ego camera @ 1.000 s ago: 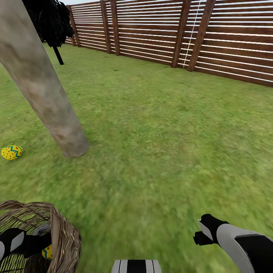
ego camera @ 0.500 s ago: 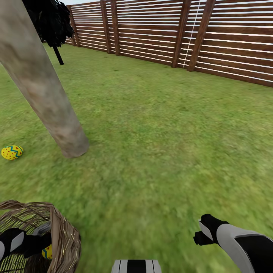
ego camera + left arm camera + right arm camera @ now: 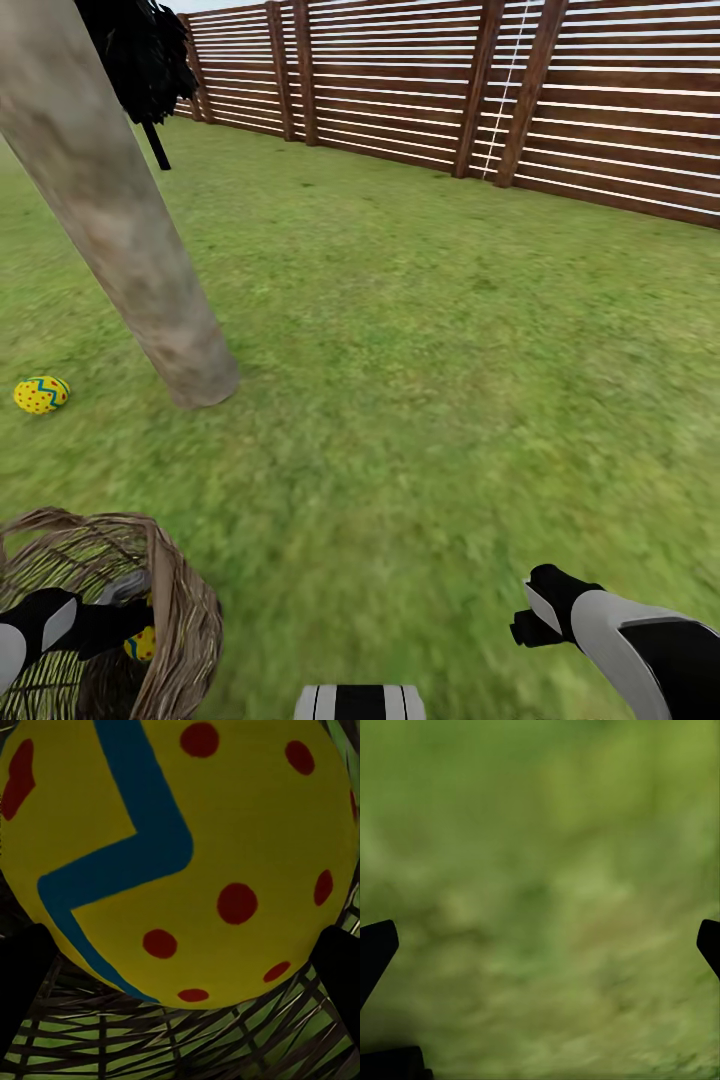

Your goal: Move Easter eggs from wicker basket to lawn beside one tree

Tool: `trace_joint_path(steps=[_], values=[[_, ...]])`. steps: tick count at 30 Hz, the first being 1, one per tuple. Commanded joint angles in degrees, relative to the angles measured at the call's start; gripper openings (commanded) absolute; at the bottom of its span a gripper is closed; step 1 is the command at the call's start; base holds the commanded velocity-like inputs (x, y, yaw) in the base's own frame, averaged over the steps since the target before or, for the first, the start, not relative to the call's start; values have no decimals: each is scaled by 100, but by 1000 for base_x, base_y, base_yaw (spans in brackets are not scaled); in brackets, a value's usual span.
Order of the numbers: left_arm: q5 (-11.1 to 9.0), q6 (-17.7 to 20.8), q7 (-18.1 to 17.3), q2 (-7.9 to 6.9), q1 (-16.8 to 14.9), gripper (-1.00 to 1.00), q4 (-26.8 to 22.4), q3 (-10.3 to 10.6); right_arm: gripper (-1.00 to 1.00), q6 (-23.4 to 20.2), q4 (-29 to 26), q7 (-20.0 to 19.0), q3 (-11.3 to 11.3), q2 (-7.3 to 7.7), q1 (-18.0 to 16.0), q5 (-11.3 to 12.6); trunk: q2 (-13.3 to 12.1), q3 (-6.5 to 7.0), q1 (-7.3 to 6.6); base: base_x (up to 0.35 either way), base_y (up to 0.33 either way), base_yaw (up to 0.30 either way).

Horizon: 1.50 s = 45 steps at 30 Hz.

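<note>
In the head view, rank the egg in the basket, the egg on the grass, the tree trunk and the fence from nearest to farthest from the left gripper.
1. Egg in the basket, at the left gripper.
2. Egg on the grass, ahead, left of the trunk.
3. Tree trunk, ahead.
4. Fence, far across the lawn.

- head view looks forward and down across the lawn [image 3: 430, 350] toward the fence [image 3: 500, 90].
- left wrist view sits very close against an egg [image 3: 180, 855], inside the basket [image 3: 180, 610] the head view shares.
- right wrist view faces blurred grass nearby.

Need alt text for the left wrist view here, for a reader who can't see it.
A yellow Easter egg with red dots and a blue zigzag sits close between the left gripper's dark fingertips, with the wicker basket weave behind it.
</note>
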<state>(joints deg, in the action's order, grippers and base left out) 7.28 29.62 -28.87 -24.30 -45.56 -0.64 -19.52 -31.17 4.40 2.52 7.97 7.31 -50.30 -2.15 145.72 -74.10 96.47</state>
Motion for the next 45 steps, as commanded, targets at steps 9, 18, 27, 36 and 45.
trace_joint_path(steps=[9, 18, 27, 36, 45], values=[[45, 44, -22, 31, 4, -100, 372, -70, 100, -12, 8, -5, 19, -1, -6, -22, 1, -5, 0, -119, 19, 0], [45, 44, -18, 75, 4, -100, 372, -70, 100, -4, 8, 1, 21, -10, -5, -22, 1, -5, 0, -226, 22, 0], [36, 39, 420, 133, 4, -100, 372, -70, 100, -4, 17, 3, 16, -86, -6, -27, -11, 195, -23, -50, 0, 0], [28, 35, 417, 137, 4, -100, 369, -70, 100, -4, 17, 3, 12, -87, -6, -31, -23, 394, -46, 0, 0, 0], [28, 35, 417, 154, 4, -100, 372, -70, 100, -4, 17, 3, 12, -80, -6, -29, -35, 594, -69, 0, 0, 0]])
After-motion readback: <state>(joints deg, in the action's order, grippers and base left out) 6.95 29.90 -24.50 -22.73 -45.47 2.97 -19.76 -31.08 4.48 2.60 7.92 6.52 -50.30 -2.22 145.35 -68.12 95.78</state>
